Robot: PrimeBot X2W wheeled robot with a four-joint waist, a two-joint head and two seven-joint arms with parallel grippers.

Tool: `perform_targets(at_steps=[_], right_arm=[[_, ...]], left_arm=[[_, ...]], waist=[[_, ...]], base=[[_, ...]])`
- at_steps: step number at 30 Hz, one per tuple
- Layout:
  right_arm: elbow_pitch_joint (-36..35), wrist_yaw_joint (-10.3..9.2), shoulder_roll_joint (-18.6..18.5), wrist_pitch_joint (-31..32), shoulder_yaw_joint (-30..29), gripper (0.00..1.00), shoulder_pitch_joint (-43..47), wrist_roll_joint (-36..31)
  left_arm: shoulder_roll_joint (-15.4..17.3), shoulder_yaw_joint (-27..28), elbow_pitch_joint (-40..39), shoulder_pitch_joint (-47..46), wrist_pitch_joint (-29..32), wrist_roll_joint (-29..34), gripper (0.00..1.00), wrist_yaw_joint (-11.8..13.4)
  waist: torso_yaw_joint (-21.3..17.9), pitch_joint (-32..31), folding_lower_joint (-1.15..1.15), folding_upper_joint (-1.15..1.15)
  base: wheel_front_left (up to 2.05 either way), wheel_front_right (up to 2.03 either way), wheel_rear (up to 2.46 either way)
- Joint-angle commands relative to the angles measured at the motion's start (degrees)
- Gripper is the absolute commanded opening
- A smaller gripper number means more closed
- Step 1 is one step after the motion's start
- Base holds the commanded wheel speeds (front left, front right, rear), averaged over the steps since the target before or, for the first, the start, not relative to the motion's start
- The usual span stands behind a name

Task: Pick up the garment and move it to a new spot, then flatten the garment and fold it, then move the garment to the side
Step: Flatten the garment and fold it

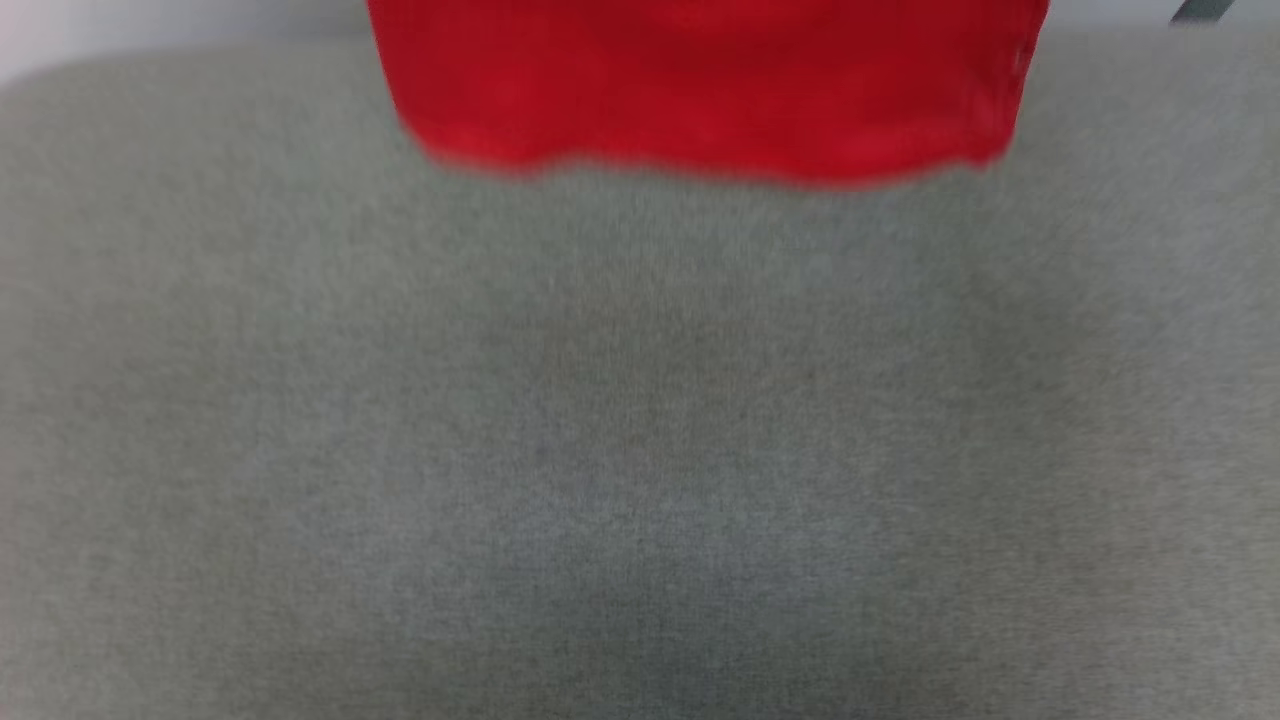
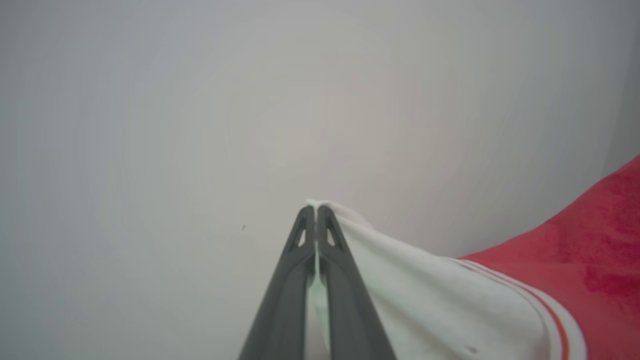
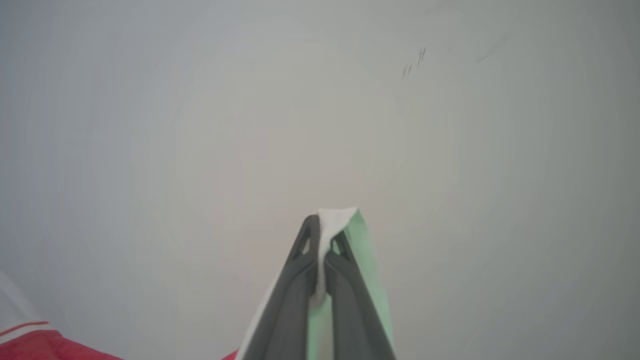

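Note:
The garment (image 1: 705, 85), a red shirt, hangs down from the top of the head view, its lower hem loose above the grey fabric surface (image 1: 640, 450). In the left wrist view my left gripper (image 2: 316, 209) is shut on the garment's white sleeve (image 2: 425, 300), with striped trim and red cloth (image 2: 590, 270) trailing off to the right. In the right wrist view my right gripper (image 3: 325, 222) is shut on a white edge of the garment (image 3: 336, 217), and red cloth with a stripe (image 3: 35, 342) lies at the lower left. Both wrist views face a plain pale wall.
The grey fabric surface spreads wide under the hanging hem. A pale wall (image 1: 150, 25) runs behind it, and a dark object (image 1: 1200, 10) pokes in at the top right corner. Faint dark marks (image 3: 415, 62) sit on the wall.

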Motion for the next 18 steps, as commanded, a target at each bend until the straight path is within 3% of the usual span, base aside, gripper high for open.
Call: perform_targets(at_steps=[1,7,13,18], right_arm=[[0.26,-0.07,-0.28,-1.92,0.82,0.0,-1.35,-0.89],[4.88,-0.08,-3.02,-16.3,4.96,0.0,-8.56,-7.97],[12.12,-0.08,-4.15,-19.65,9.43,0.0,-9.92,-12.12],[16.74,-0.08,-4.0,-19.85,12.95,0.0,-7.14,-8.53]], left_arm=[[-0.65,-0.12,0.54,-1.5,-1.37,0.74,0.0,-0.04],[-4.23,-0.57,6.76,-10.06,-15.06,4.46,0.0,-0.04],[-7.57,-3.32,13.65,-10.69,-23.35,2.9,0.0,-0.05],[-9.03,-6.81,17.69,-6.61,-25.49,-0.92,0.0,-0.05]], waist=[[1.25,10.17,0.0,0.0],[2.7,18.14,0.0,0.0],[4.51,22.65,0.0,0.0],[5.43,22.42,0.0,0.0]], base=[[0.0,0.0,0.0],[0.0,0.0,0.0],[0.0,0.0,0.0],[0.0,0.0,0.0]])
